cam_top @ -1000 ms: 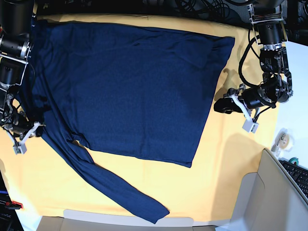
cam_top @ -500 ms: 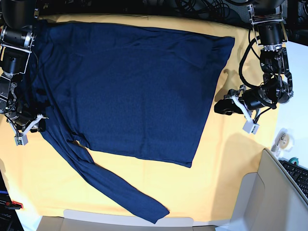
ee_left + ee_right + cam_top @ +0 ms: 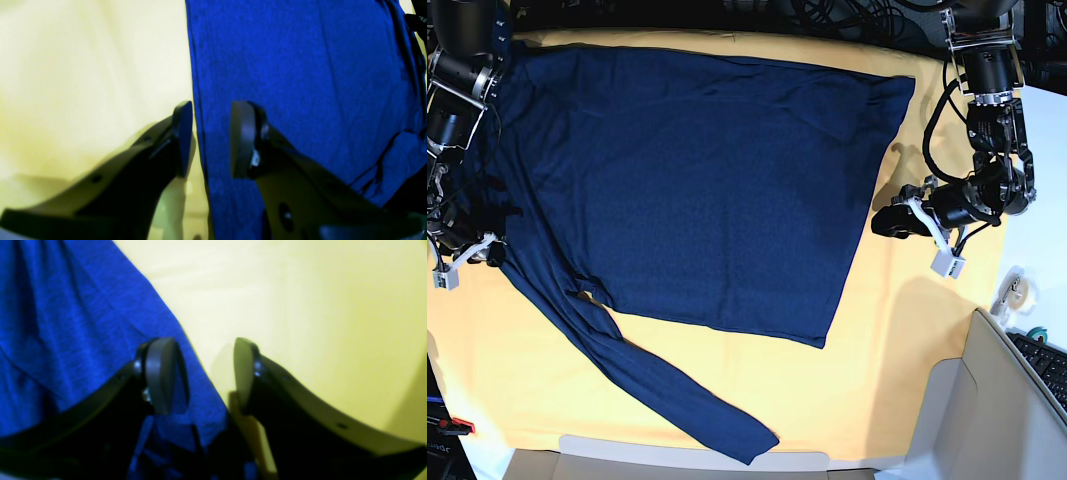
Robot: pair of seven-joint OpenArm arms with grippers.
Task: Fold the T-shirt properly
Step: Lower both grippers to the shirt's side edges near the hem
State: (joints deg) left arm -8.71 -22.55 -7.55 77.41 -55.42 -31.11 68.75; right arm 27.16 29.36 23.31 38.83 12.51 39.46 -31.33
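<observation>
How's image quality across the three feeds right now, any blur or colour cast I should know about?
Base view: sharp and evenly lit, the T-shirt reads true dark navy on the yellow cloth. Left wrist view: oversaturated, the shirt looks electric blue, the cloth washed out pale, the left pincer soft. Right wrist view: same cast, blurrier, the right pincer out of focus.

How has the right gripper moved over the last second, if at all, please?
Yes. In the base view the right gripper has drifted up-image and slightly toward the picture's left edge along the T-shirt's side; the shirt and yellow cloth stayed put.
</observation>
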